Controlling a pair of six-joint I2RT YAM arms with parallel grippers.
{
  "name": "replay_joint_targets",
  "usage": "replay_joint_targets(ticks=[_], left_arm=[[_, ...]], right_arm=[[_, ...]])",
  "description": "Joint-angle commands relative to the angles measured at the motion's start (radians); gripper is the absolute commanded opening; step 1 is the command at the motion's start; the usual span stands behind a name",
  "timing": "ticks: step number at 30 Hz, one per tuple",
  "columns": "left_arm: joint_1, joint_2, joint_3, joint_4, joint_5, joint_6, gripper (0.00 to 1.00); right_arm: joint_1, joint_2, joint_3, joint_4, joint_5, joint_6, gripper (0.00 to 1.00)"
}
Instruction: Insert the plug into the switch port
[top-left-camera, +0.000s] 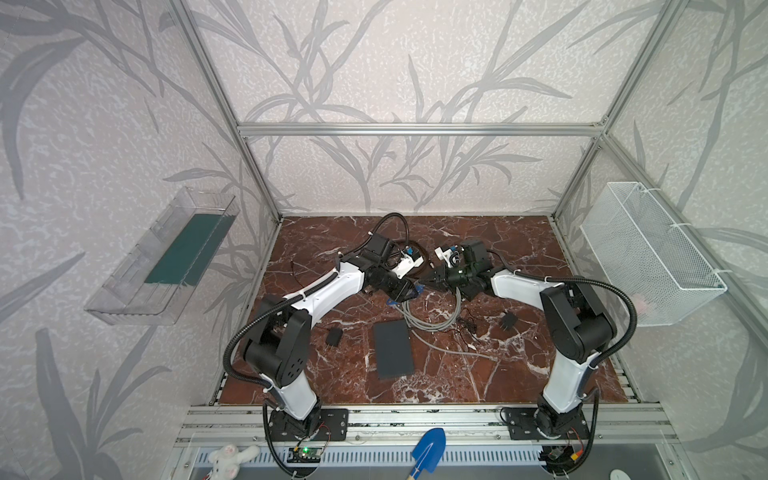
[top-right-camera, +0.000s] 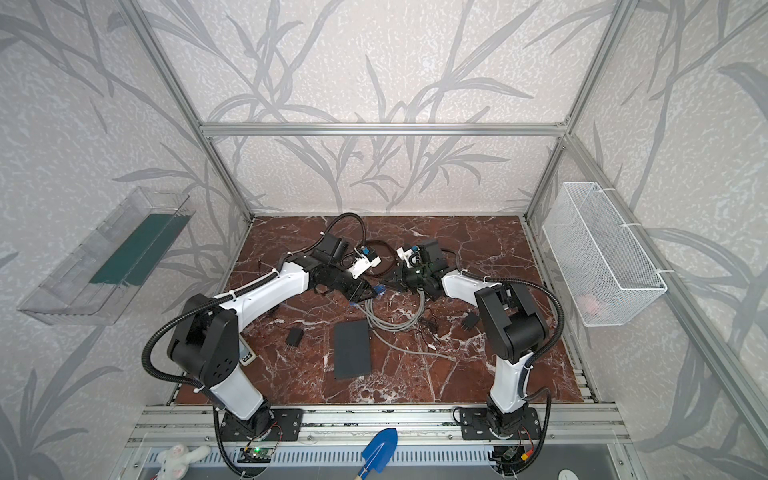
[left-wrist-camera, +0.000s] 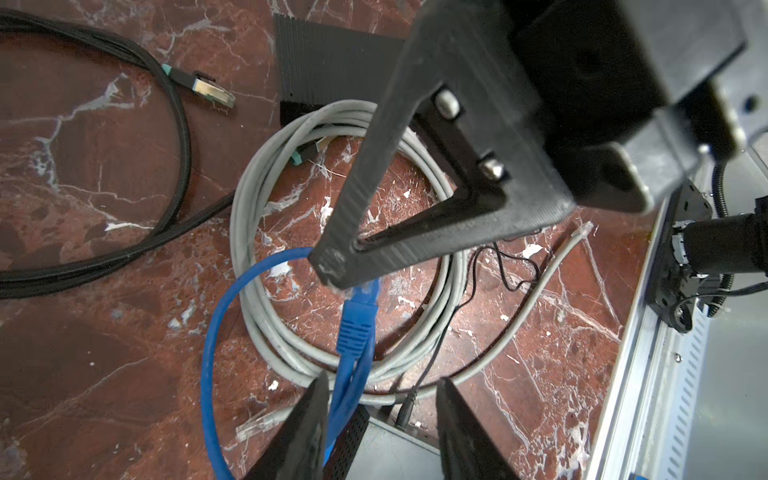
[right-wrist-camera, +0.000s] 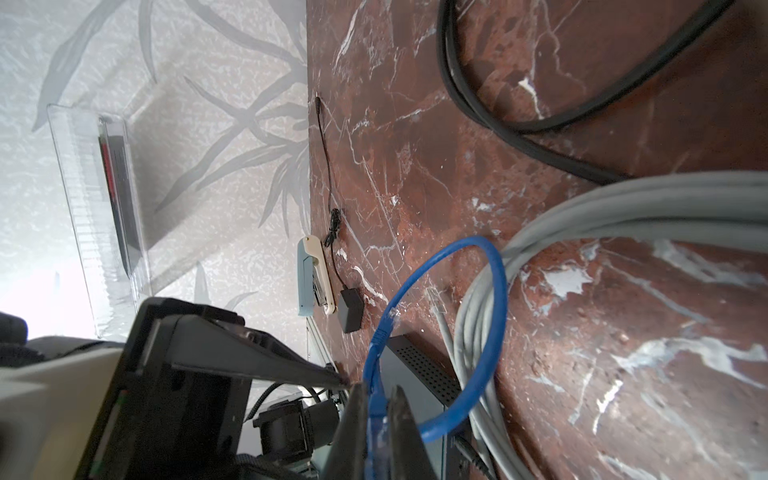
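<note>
- Right gripper (left-wrist-camera: 332, 270), centre of the left wrist frame: jaws clamped on the blue ribbed network plug (left-wrist-camera: 356, 320) at its clear head. The plug hangs over the coiled grey cable (left-wrist-camera: 245, 232).
- Left gripper (left-wrist-camera: 382, 380), bottom of that frame: jaws apart and gripping nothing. The blue lead (left-wrist-camera: 208, 374) runs between them, beside one finger.
- Small black perforated switch box (right-wrist-camera: 419, 368), lower centre of the right wrist frame, lies on the red marble table (right-wrist-camera: 623, 124). Its socket row is not visible.
- Judgement: the plug is in hand but not seated. Still to do: line it up with a port and push it in.
</note>
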Motion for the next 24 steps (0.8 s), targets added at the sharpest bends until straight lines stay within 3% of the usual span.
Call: replay_joint_targets(ticks=[1,6,24], left_arm=[[-0.010,-0.013,-0.011,0.055,-0.092,0.003,0.45],[-0.010,0.013,-0.003,0.081,-0.143,-0.013,0.44],[-0.011,0.027,0.023,0.085,-0.059,0.014,0.36]], right_arm=[[0.000,-0.019,0.034,0.001,0.001,0.088,0.06],[0.003,-0.023,0.052,-0.025,-0.011,0.081,0.06],[0.025,-0.010,0.069,-0.009,-0.037,0.110,0.05]])
